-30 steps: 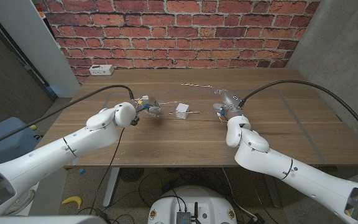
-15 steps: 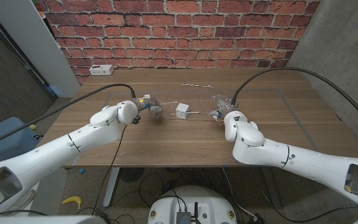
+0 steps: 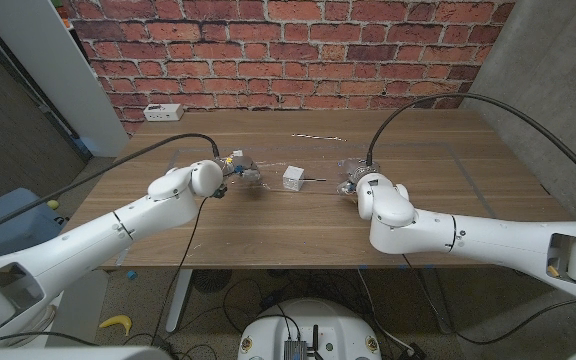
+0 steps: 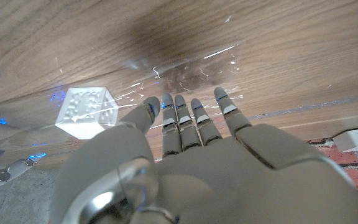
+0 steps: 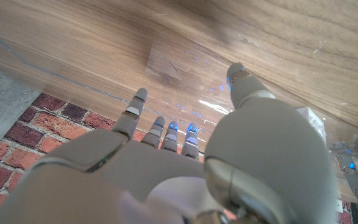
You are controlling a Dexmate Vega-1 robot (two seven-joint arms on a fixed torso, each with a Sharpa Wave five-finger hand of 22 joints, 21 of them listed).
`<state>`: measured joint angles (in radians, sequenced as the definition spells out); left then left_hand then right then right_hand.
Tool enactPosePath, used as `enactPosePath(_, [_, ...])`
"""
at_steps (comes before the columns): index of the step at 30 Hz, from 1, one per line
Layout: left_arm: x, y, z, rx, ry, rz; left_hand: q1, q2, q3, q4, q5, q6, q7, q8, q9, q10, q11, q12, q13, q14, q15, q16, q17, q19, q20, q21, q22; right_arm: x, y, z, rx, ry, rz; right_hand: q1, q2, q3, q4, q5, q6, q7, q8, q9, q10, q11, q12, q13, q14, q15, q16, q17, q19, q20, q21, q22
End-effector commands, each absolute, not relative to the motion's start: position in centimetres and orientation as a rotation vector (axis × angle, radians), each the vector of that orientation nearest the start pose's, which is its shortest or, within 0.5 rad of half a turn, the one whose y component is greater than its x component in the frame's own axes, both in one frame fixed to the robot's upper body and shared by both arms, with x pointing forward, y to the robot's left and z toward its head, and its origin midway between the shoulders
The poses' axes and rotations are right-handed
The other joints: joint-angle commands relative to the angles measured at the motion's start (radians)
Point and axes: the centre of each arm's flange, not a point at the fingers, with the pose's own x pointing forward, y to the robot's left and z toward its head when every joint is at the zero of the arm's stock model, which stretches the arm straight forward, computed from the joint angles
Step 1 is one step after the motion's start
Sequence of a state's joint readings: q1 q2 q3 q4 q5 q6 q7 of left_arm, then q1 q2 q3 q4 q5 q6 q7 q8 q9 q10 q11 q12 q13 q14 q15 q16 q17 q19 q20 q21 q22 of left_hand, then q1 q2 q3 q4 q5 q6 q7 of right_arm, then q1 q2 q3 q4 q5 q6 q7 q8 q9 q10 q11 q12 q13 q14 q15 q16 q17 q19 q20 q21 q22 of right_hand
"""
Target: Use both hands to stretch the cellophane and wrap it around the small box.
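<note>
The small white box (image 3: 294,179) stands mid-table between my hands. A thin strip of clear cellophane (image 3: 320,181) runs past it from hand to hand. My left hand (image 3: 235,172) is left of the box; its fingers (image 4: 194,118) reach out straight and spread, tips at the crinkled cellophane (image 4: 191,71), box (image 4: 86,111) beside them. My right hand (image 3: 353,181) sits right of the box, fingers (image 5: 166,134) extended and apart above the wood. The box (image 5: 313,118) peeks out from behind its thumb. Neither hand plainly grips the film.
A second sliver of clear film (image 3: 318,137) lies farther back on the table (image 3: 468,210). A white power strip (image 3: 162,112) sits at the far left corner. A brick wall rises behind the table.
My right forearm has swung outward to the right and the right hand has dropped slightly nearer the table's front. The left hand and the box stay in place.
</note>
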<state>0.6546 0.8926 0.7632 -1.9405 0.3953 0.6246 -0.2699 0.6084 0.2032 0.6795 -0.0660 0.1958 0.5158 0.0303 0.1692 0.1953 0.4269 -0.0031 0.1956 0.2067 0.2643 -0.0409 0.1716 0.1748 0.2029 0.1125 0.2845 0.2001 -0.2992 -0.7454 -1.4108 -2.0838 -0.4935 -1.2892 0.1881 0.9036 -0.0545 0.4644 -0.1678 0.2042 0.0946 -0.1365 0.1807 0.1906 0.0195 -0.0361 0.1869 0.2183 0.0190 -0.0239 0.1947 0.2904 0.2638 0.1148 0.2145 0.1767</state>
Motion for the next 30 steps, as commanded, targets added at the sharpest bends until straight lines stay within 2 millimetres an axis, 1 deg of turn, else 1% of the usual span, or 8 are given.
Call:
enactPosePath(1, [59.9,22.4,1.1,1.414,-0.213,-0.099,-0.008,0.003,0.001,0.005,-0.001,-0.004,0.003,0.004,-0.001,-0.005,-0.002,-0.002,0.004,-0.001,-0.009,0.007,0.002,-0.003,-0.004,-0.002,0.001,57.7,-11.1,-4.0,-1.668,-0.052,-0.04,0.034,0.009,0.021,-0.002,0.016,0.019,-0.021,0.014,0.0,0.027,-0.019,0.018,-0.003,0.058,-0.005,0.025,-0.007,0.054,-0.02,0.019,0.004])
enactPosePath(7, [59.8,22.5,1.1,1.414,-0.204,-0.095,-0.01,0.003,0.001,0.009,-0.001,-0.003,0.004,0.006,-0.001,-0.003,0.0,0.0,0.004,0.001,-0.009,0.009,0.002,-0.004,-0.003,-0.003,0.001,58.9,-10.9,-4.2,-1.684,-0.076,-0.038,0.044,0.02,0.04,0.008,0.028,0.121,-0.03,0.044,-0.002,0.138,-0.032,0.051,-0.007,0.131,-0.035,0.048,-0.019,0.11,-0.041,0.03,0.005])
enactPosePath(11, [59.8,22.6,1.0,1.414,-0.194,-0.095,-0.012,0.002,0.004,0.012,-0.001,0.002,0.004,0.01,-0.002,0.001,-0.001,0.004,0.004,0.004,-0.009,0.01,0.001,-0.005,-0.002,-0.003,0.001,59.4,-11.1,-4.2,-1.655,-0.147,-0.058,0.031,0.055,0.053,0.022,0.033,0.259,-0.051,0.068,-0.004,0.276,-0.082,0.082,-0.01,0.217,-0.075,0.074,-0.028,0.164,-0.054,0.04,0.006])
enactPosePath(14, [59.8,22.7,0.9,1.41,-0.19,-0.102,-0.015,0.001,0.005,0.016,-0.001,0.007,0.005,0.012,-0.002,0.003,-0.002,0.005,0.004,0.006,-0.009,0.011,0.001,-0.005,-0.001,-0.003,0.001,59.5,-11.3,-4.2,-1.646,-0.247,-0.126,0.042,0.09,0.046,0.015,0.027,0.462,-0.055,0.112,-0.006,0.432,-0.098,0.114,-0.014,0.322,-0.127,0.113,-0.036,0.223,-0.076,0.053,0.008])
enactPosePath(17, [59.8,22.7,0.9,1.406,-0.189,-0.109,-0.022,-0.002,0.003,0.023,-0.002,0.008,0.005,0.013,-0.002,0.004,-0.002,0.006,0.004,0.008,-0.009,0.012,0.002,-0.005,0.001,-0.003,0.001,59.6,-11.3,-4.3,-1.662,-0.326,-0.194,0.117,0.128,0.036,-0.012,0.011,0.652,-0.051,0.142,-0.008,0.585,-0.108,0.142,-0.016,0.454,-0.199,0.184,-0.017,0.296,-0.104,0.078,0.012])
enactPosePath(24, [59.8,22.9,0.7,1.401,-0.182,-0.118,-0.037,-0.003,0.003,0.04,-0.004,0.008,0.008,0.014,-0.002,0.003,-0.001,0.008,0.003,0.009,-0.007,0.012,0.002,-0.006,0.003,-0.003,0.002,60.0,-11.0,-4.0,-1.694,-0.501,-0.316,0.371,0.171,-0.005,-0.012,-0.029,0.863,-0.052,0.134,-0.005,0.761,-0.123,0.152,-0.01,0.696,-0.215,0.35,0.103,0.355,-0.182,0.14,0.032])
enactPosePath(26, [59.9,23.0,0.6,1.401,-0.179,-0.121,-0.041,-0.005,0.003,0.044,-0.004,0.008,0.009,0.015,-0.002,0.003,-0.002,0.009,0.003,0.009,-0.007,0.012,0.002,-0.005,0.003,-0.003,0.002,60.0,-10.8,-3.7,-1.689,-0.545,-0.32,0.4,0.179,-0.043,-0.005,-0.033,0.954,-0.04,0.144,-0.002,0.837,-0.112,0.167,-0.007,0.741,-0.216,0.388,0.139,0.355,-0.184,0.165,0.04])
enactPosePath(30, [59.9,23.1,0.4,1.401,-0.176,-0.128,-0.048,-0.006,0.002,0.052,-0.005,0.007,0.01,0.015,-0.003,0.001,0.0,0.008,0.003,0.006,-0.007,0.011,0.003,-0.008,0.005,-0.004,0.002,60.0,-10.2,-3.3,-1.701,-0.622,-0.322,0.407,0.189,-0.062,0.001,-0.032,0.99,-0.037,0.146,0.001,0.881,-0.117,0.176,-0.006,0.754,-0.216,0.397,0.148,0.354,-0.186,0.179,0.045])
